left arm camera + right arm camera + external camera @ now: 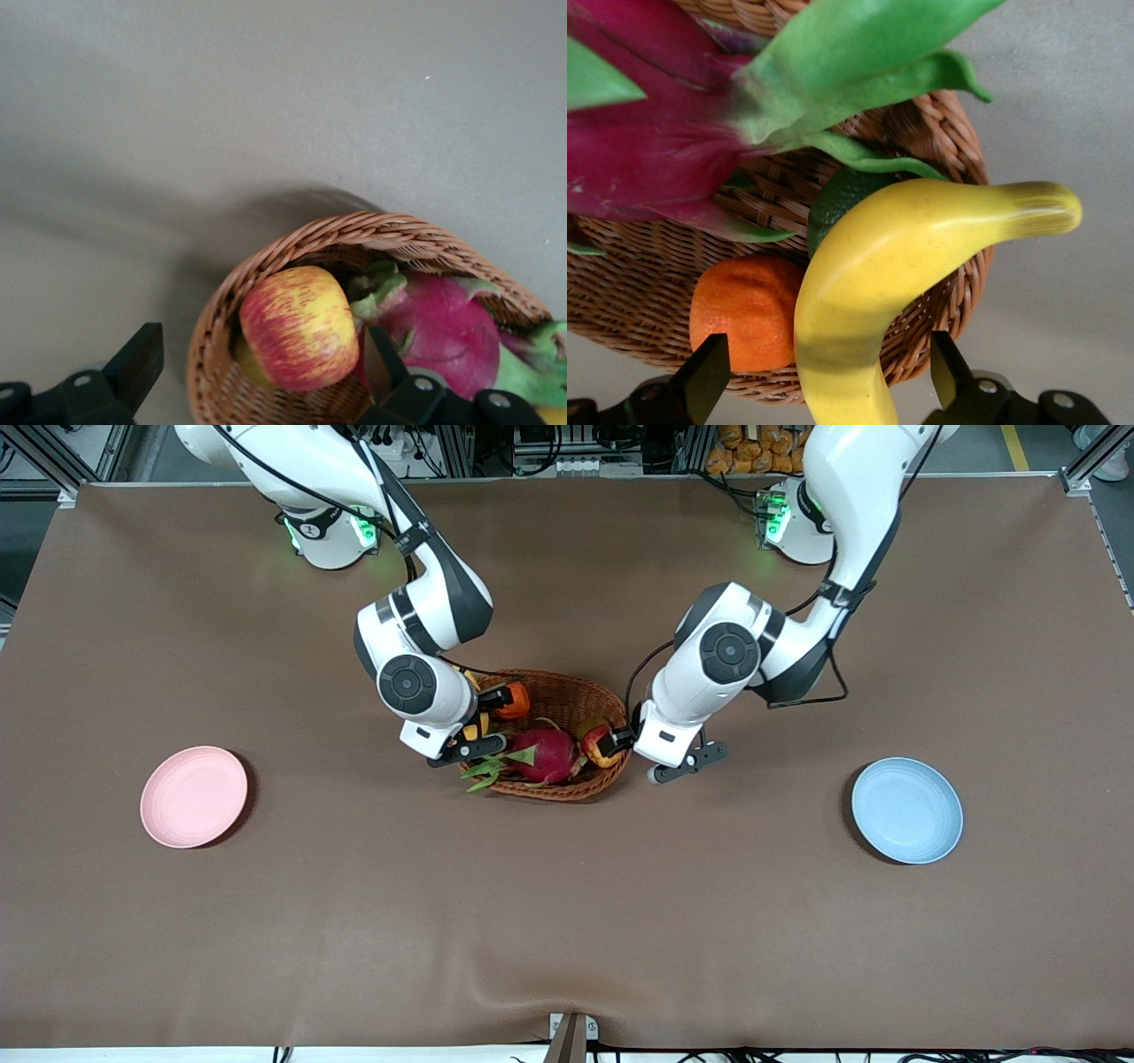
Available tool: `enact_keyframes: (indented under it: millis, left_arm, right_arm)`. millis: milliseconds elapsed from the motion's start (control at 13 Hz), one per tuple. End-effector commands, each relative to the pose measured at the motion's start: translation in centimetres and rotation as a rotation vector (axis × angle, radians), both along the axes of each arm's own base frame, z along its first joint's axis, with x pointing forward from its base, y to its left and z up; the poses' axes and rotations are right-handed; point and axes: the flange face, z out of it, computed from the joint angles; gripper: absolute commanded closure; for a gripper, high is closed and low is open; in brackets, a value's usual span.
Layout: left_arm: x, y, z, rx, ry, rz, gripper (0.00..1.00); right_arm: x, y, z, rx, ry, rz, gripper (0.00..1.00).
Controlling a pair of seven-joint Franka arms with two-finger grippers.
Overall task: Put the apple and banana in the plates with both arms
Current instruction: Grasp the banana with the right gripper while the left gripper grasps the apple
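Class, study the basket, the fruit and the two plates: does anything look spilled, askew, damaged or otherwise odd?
Nothing is spilled or damaged. The banana sticks out over the basket rim, and the apple sits in the basket with the dragon fruit. The pink plate and the blue plate hold nothing.

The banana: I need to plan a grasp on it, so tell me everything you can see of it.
The banana is long, curved, smooth and bright yellow, with a darker greenish-brown tip. It looks like plastic. It lies in the wicker basket at the right arm's end, leaning on the rim with its tip sticking out over the table. It lies beside the orange fruit. The right gripper is open and straddles its lower part.
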Motion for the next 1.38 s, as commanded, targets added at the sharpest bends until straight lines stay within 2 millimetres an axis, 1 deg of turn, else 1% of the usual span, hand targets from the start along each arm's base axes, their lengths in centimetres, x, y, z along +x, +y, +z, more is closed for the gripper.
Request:
enact_keyframes:
  millis: [0, 77, 154, 231, 308, 385, 538, 615, 692, 769, 846, 923, 1000, 1077, 1231, 1308]
  left_arm:
    - [0.6, -0.8, -1.4, -0.031, 0.011, 0.112, 0.00]
    - [0.4, -1.8, -1.9, -0.037, 0.016, 0.123, 0.00]
    - [0.1, -2.8, -2.4, -0.035, 0.024, 0.126, 0.00]
    - [0.2, -3.1, -3.0, -0.034, 0.034, 0.139, 0.00]
    - [0.3, -3.1, -3.3, -0.034, 0.037, 0.143, 0.00]
    - [0.3, -3.1, -3.5, -0.034, 0.039, 0.144, 0.00]
    - [0.0, -3.4, -4.4, -0.028, 0.049, 0.138, 0.00]
    - [0.0, -3.4, -4.5, -0.029, 0.048, 0.138, 0.03]
    - [0.0, -3.4, -4.5, -0.030, 0.049, 0.140, 0.21]
    - [0.0, -3.4, -4.5, -0.030, 0.049, 0.139, 0.52]
    - [0.1, -3.4, -4.3, -0.031, 0.043, 0.133, 1.00]
    - [0.3, -3.2, -3.7, -0.034, 0.036, 0.135, 1.00]
    - [1.1, -2.6, -2.6, -0.036, 0.023, 0.140, 1.00]
    - [1.3, -2.4, -0.6, -0.040, 0.008, 0.137, 1.00]
    - [2.2, -1.1, 4.6, -0.047, -0.044, 0.118, 1.00]
    - [3.7, 1.3, 7.3, -0.043, -0.063, 0.112, 1.00]
  right_arm:
    - [-0.2, 0.1, -0.7, 0.001, 0.007, -0.021, 0.00]
    - [-0.2, 0.1, -1.0, -0.002, 0.009, -0.020, 0.00]
    - [-0.1, 0.0, -1.1, -0.001, 0.009, -0.021, 0.28]
    - [0.0, 0.0, -0.9, 0.001, 0.007, -0.023, 0.64]
    - [0.2, -0.2, -0.9, 0.001, 0.005, -0.029, 0.89]
    - [0.4, -0.4, -0.8, 0.002, 0.004, -0.033, 1.00]
    - [0.8, -0.7, -0.5, 0.006, -0.001, -0.039, 1.00]
    - [1.0, -0.8, -0.2, 0.008, -0.005, -0.042, 1.00]
    - [1.3, -1.0, 0.6, 0.014, -0.016, -0.047, 1.00]
    - [1.9, -1.7, 1.6, 0.021, -0.027, -0.058, 1.00]
    - [2.5, -2.4, 2.6, 0.029, -0.038, -0.071, 1.00]
    - [3.1, -3.3, 3.9, 0.040, -0.056, -0.083, 1.00]
    - [3.6, -4.2, 5.1, 0.049, -0.070, -0.095, 1.00]
    - [4.2, -5.5, 6.4, 0.053, -0.081, -0.105, 1.00]
    - [5.7, -9.5, 8.3, 0.052, -0.084, -0.157, 1.00]
    - [6.1, -11.8, 9.3, 0.051, -0.071, -0.172, 1.00]
